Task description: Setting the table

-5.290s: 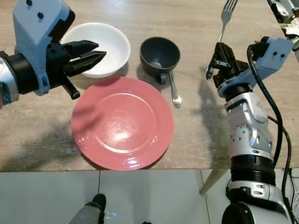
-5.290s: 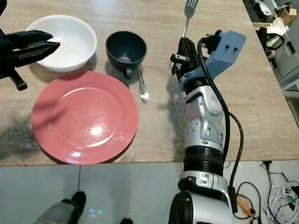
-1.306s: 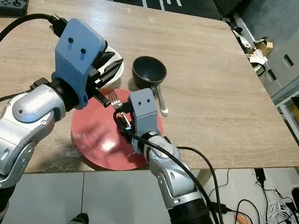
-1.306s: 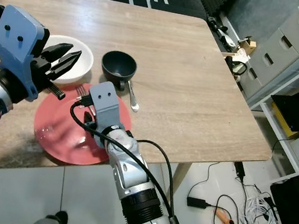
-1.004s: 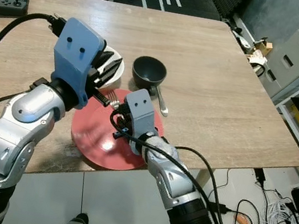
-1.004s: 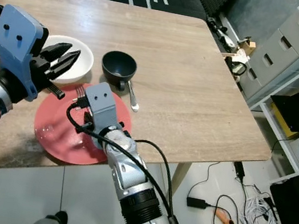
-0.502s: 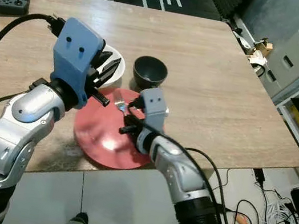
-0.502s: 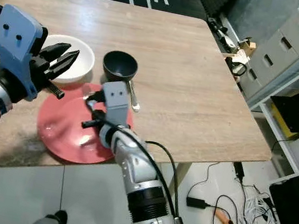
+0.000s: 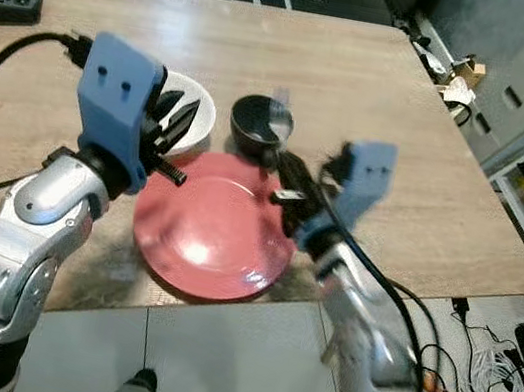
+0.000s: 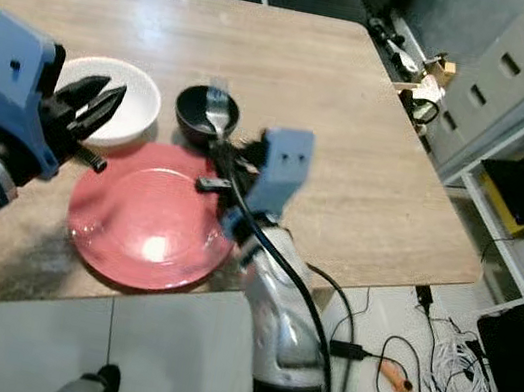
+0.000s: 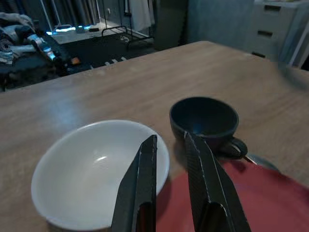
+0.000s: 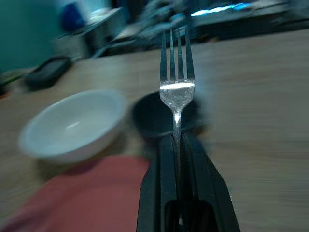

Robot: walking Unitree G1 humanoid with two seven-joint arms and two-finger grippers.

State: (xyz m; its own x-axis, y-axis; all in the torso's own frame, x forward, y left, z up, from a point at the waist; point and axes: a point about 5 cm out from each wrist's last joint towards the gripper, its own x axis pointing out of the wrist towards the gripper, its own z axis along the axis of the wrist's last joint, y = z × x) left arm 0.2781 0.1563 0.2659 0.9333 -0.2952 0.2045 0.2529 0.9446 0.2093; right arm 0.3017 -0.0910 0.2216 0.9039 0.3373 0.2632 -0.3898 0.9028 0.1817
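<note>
Right gripper [image 12: 177, 145]: fingers closed tight on the handle of the fork [image 12: 176, 87], tines pointing away from the wrist; half a second ago it was low over the middle of the red plate [image 9: 209, 238], it now sits at the plate's right edge, with the fork head in front of the dark cup [image 10: 203, 112]. The arm is blurred in both eye views, read as a fast swing rightward. Fork: airborne, touching nothing on the table [image 9: 383, 85]. Left gripper [image 11: 169, 179]: fingers a narrow gap apart, holding nothing, hovering as before over the near rim of the white bowl [image 11: 96, 169], just beside the plate. Spoon [image 11: 258, 162]: lying by the cup's handle, only partly visible. Judgement: the fork is being carried off the plate towards a place beside it; laying it down remains to be done.
</note>
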